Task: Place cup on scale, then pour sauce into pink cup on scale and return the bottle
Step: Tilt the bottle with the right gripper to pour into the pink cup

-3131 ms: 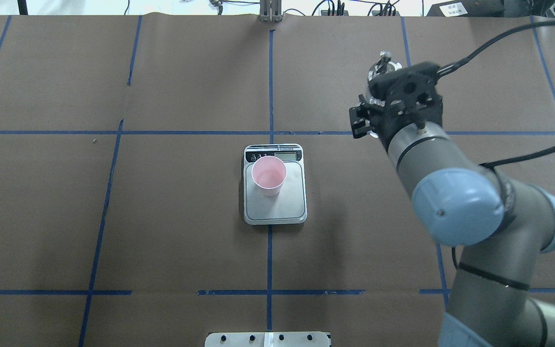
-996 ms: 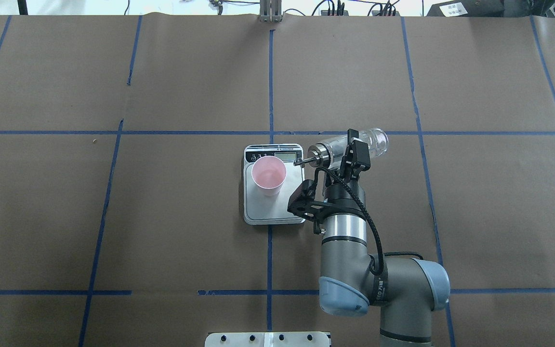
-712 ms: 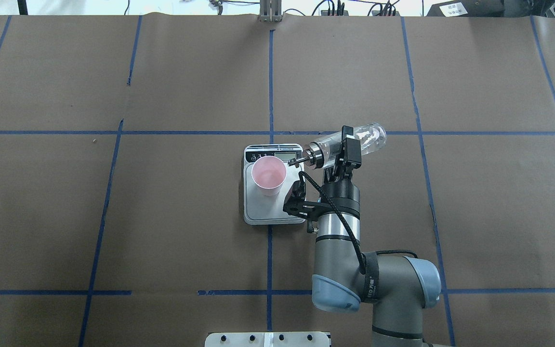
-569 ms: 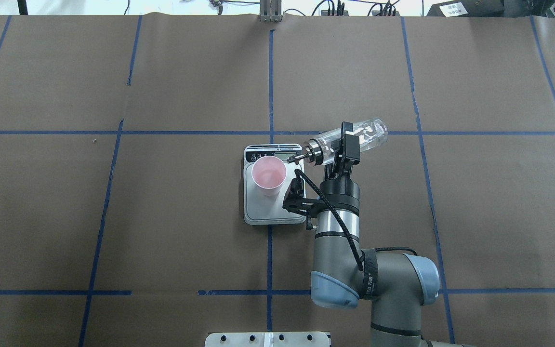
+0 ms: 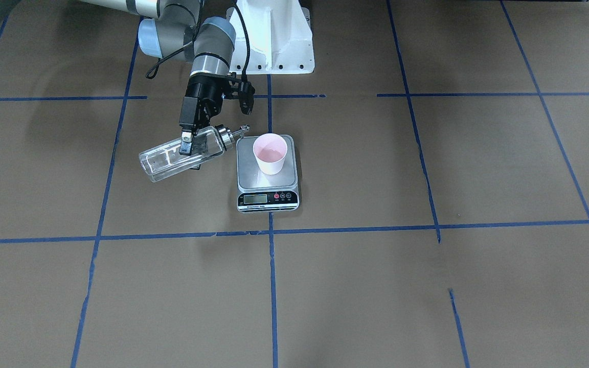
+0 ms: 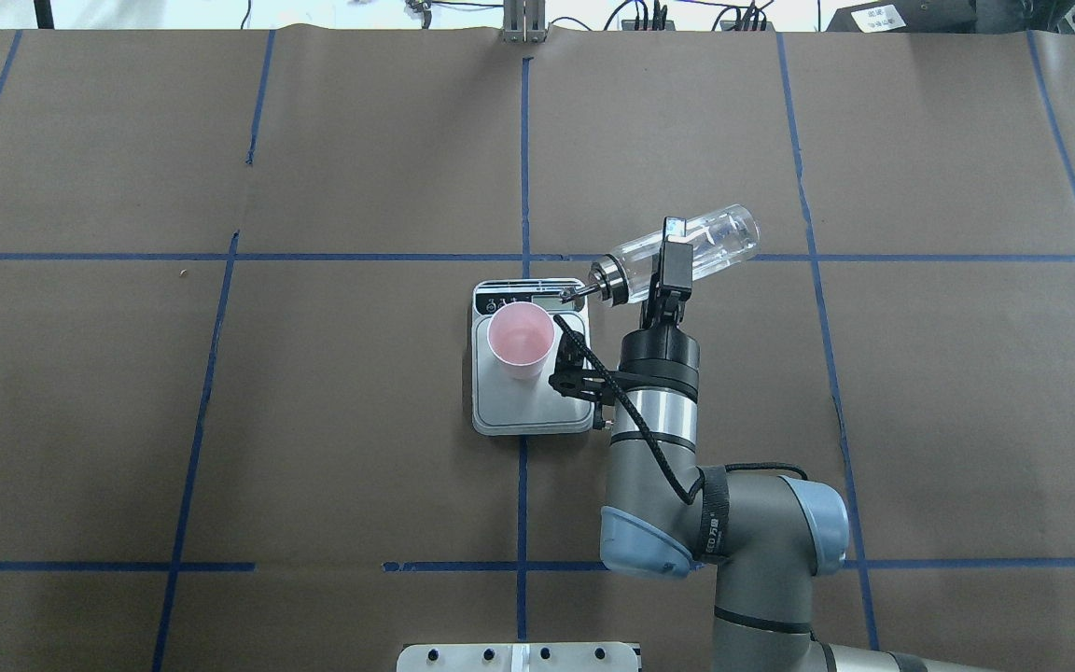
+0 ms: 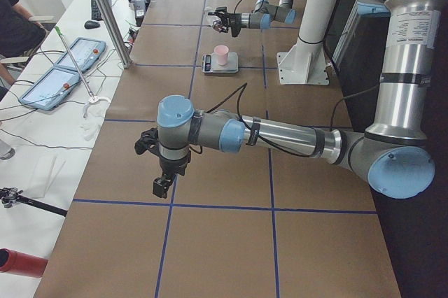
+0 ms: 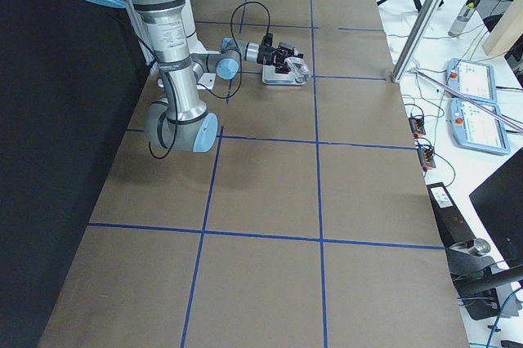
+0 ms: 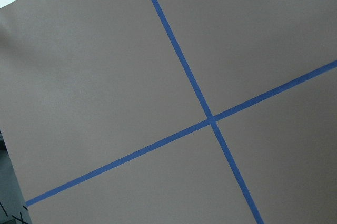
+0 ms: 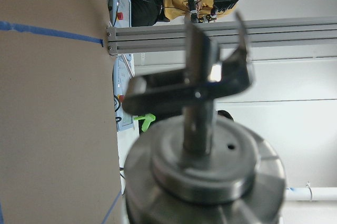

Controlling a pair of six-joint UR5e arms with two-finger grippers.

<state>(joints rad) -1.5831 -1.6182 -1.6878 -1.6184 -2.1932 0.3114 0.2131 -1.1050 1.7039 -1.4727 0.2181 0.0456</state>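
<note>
My right gripper (image 6: pixel 672 263) is shut on the clear glass bottle (image 6: pixel 710 245), holding it tilted almost level just right of the scale (image 6: pixel 537 406). The silver spout (image 6: pixel 577 291) points toward the pink cup (image 6: pixel 521 338) but stops short of its rim, over the scale's far right corner. The cup (image 5: pixel 270 152) stands upright on the steel platform (image 5: pixel 251 176) with a little clear sauce in its bottom. The right wrist view is filled by the bottle's metal cap (image 10: pixel 202 166). My left gripper (image 7: pixel 162 185) hangs over bare paper far from the scale; I cannot tell its state.
Brown paper with blue tape lines covers the table. The robot's white base plate (image 5: pixel 274 41) sits on the near side of the scale. A metal post (image 7: pixel 105 11), tablets (image 7: pixel 70 67) and a seated person (image 7: pixel 10 18) are along the far side table.
The right arm brought the bottle from the far right over to the scale and tilted it at the cup. In the last second the spout drew back from the cup's rim toward the far side.
</note>
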